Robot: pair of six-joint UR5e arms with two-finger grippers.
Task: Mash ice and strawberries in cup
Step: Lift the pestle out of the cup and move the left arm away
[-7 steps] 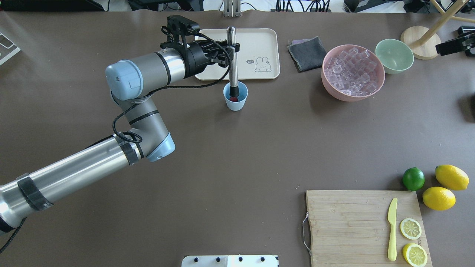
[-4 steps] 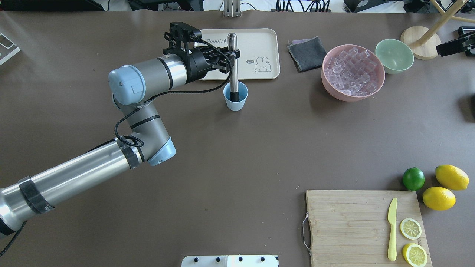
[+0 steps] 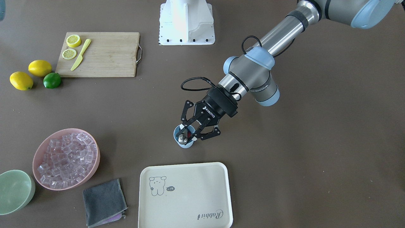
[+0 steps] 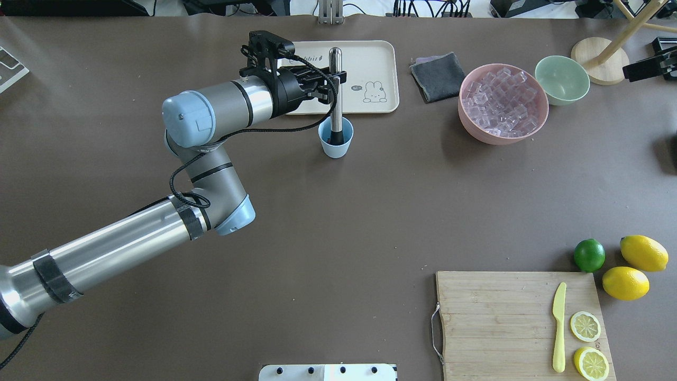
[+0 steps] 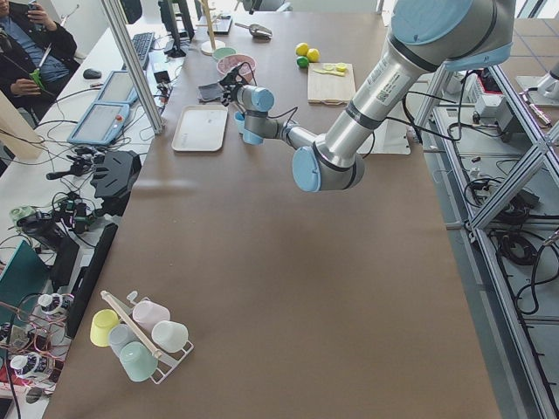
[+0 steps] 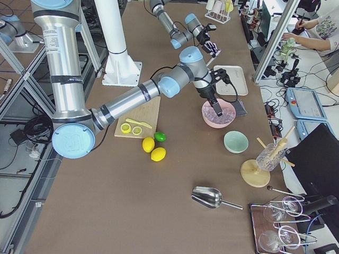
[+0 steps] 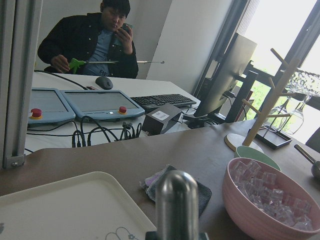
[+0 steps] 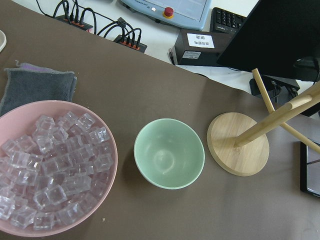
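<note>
Okay, near right corner of the table (image 4: 338, 238): cutting board (image 4: 492, 323) with knife (image 4: 559, 325) and lemon slices (image 4: 585, 326), lime (image 4: 589, 255) and lemons (image 4: 643, 253) just beside it. Further out, mid-table toward the far edge: cup (image 4: 334, 151), upright. Left pincer (image 4: 332, 80) is clamped on the muddler (image 4: 336, 95), held vertical, tip down inside the cup. Change over the last second: muddler sits lower, and the strawberry (image 3: 189, 134), then plain red from overhead, is now covered there; only a red sliver shows in the front view. Reads as a press stroke landing on the fruit, so mashing is underway. Ice inside the cup: cannot tell. Far edge: tray (image 4: 365, 63) just behind the cup, cloth (image 4: 438, 76), pink bowl (image 4: 470, 129) full of ice (image 4: 502, 100) toward the far right corner, green bowl (image 4: 561, 79) beside it. Right pincer (image 6: 216, 108) hangs over the pink bowl in the side view only; fingers apart.
</note>
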